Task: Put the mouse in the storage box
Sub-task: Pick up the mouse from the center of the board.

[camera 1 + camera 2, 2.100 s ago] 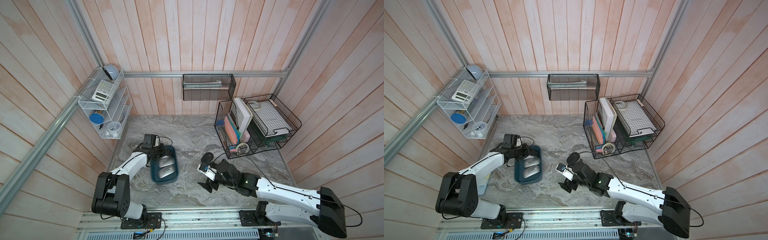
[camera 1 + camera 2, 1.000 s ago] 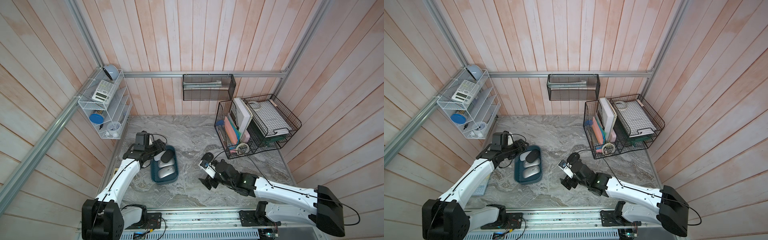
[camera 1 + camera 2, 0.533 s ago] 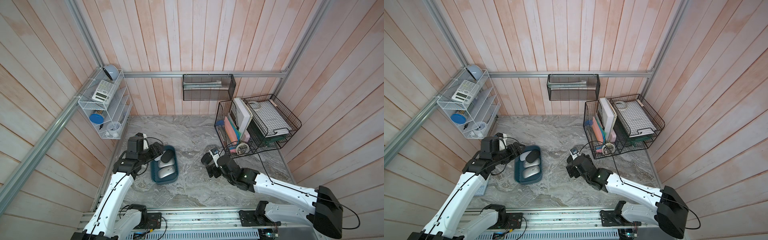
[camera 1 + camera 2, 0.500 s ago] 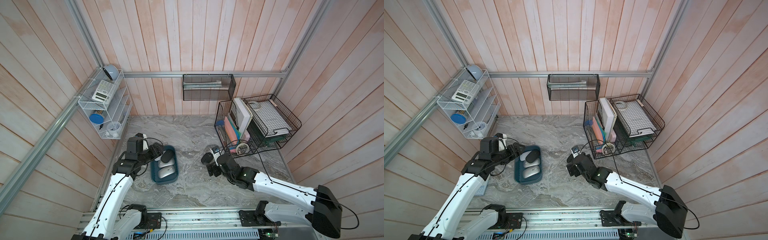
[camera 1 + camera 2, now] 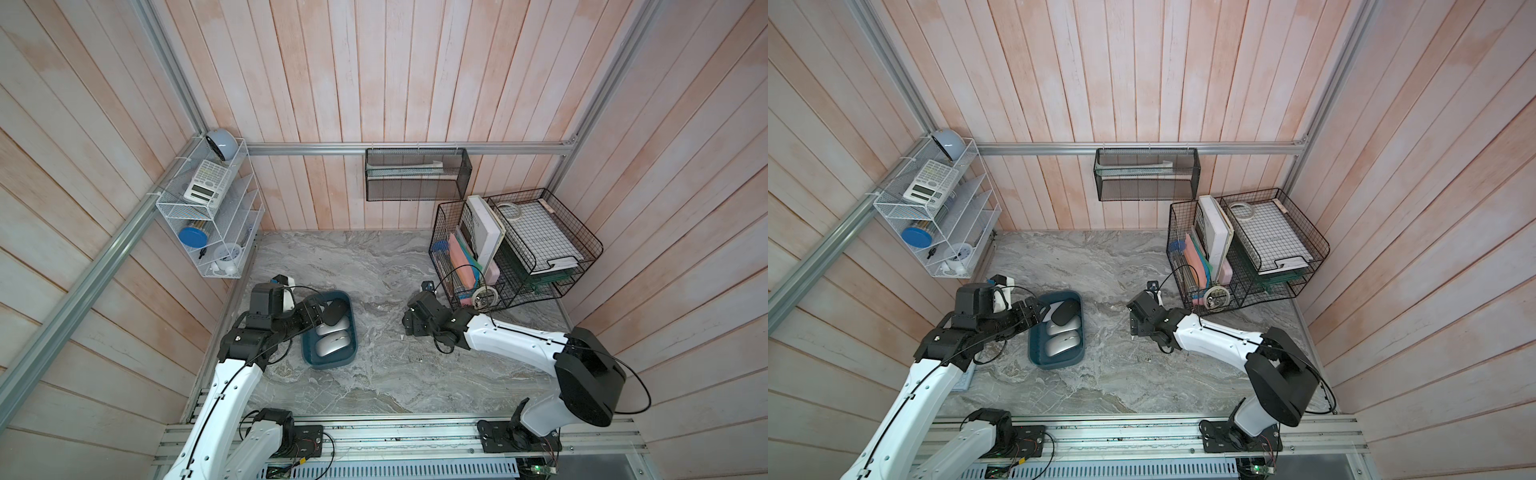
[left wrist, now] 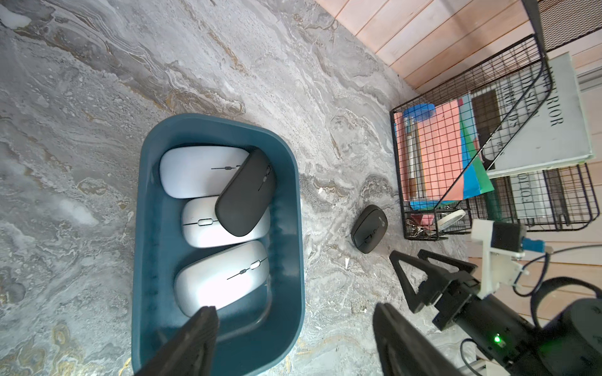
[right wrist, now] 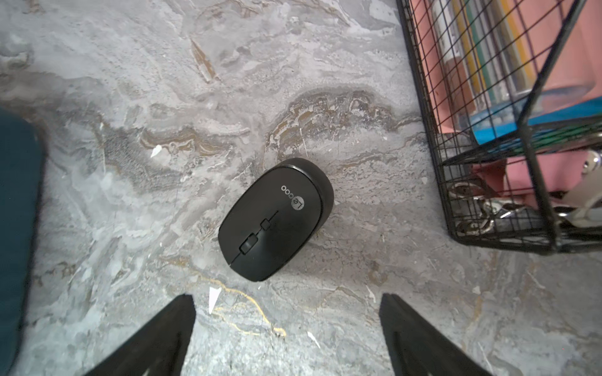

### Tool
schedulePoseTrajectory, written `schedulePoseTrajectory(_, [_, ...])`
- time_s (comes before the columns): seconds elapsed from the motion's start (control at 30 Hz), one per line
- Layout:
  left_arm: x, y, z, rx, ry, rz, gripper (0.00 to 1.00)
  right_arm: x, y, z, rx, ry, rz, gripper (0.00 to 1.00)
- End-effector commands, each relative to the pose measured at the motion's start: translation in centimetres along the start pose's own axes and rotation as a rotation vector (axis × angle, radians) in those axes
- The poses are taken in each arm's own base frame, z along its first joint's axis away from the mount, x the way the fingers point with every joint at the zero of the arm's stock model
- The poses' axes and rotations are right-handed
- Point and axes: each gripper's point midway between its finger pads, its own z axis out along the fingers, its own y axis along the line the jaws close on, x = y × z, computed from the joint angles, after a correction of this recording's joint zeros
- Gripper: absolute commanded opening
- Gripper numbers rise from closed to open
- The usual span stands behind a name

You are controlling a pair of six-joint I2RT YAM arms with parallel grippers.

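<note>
Mouse is black with a grey "Lecoo" logo on its back. It lies flat on desk, outside box, between box and basket and nearer basket's near-left corner, touching neither; left wrist view shows it too. In both top views the right arm hides it. Right tool is released, jaws wide, above the mouse, no contact, nothing held. Left tool is released too, jaws apart and empty, at box's left side in a top view. Box is teal, left-centre on desk, and holds three silver mice in a row plus a flat black mouse tilted on top of the two far ones; no readable writing on these. White book stands in basket, cover letters "RIOR" readable, the rest cut by wire. Calculator sits in white rack on the far-left wall, keys too small to read.
</note>
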Motion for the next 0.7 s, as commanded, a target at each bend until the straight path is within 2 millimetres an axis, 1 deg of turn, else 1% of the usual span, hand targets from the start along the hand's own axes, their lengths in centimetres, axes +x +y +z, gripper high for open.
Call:
schedulePoseTrajectory(0.0, [0.4,0.1,0.0,0.007,0.006,0.023,0.81,-0.6,-0.9,0.4,0.120,0.022,0.095,0.97])
schedulePoseTrajectory(0.13, [0.5,0.0,-0.1,0.019,0.001,0.026,0.81,-0.8,-0.9,1.3,0.224,0.072,0.145,0.98])
schedulePoseTrajectory(0.27, [0.5,-0.1,-0.1,0.023,0.001,0.027,0.81,-0.7,-1.3,2.2,0.331,0.094,0.216,0.98])
schedulePoseTrajectory(0.43, [0.6,0.0,-0.1,0.021,0.002,0.028,0.82,-0.3,-1.1,3.6,0.360,0.087,0.303,0.98])
schedulePoseTrajectory(0.67, [0.6,0.0,-0.2,0.019,0.000,0.028,0.82,0.3,-0.2,5.4,0.355,0.125,0.314,0.98])
